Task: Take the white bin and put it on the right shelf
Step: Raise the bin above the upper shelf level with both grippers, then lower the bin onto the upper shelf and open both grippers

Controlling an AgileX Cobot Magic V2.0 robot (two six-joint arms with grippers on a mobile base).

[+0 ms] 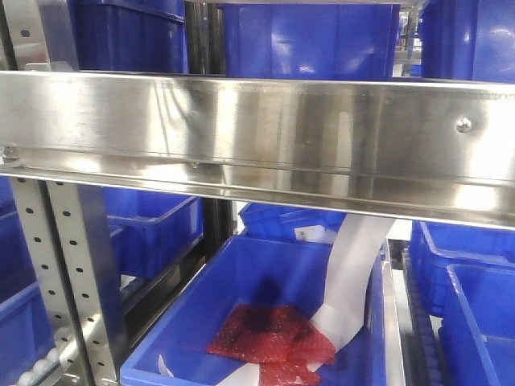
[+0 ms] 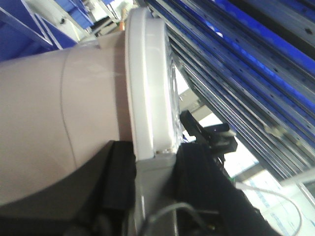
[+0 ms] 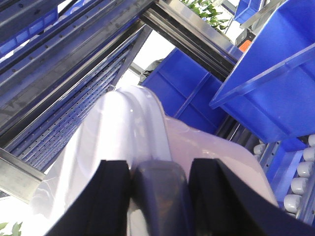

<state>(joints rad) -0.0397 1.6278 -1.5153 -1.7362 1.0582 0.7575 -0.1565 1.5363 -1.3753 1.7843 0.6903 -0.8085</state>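
Left pincer (image 2: 155, 164): clamped on white bin (image 2: 44, 123) rim.
Right pincer (image 3: 158, 184): clamped on white bin (image 3: 123, 128) edge.
Shelf (image 1: 257, 137): steel, blue bins (image 1: 310, 40) behind.

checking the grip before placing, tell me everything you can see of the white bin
The bin is smooth plastic: a pale pinkish body with a thin moulded line, topped by a glossy white rim. It fills both wrist views. The left gripper and right gripper each clamp its rim. Whether it rests on anything is hidden, and the front view misses it.
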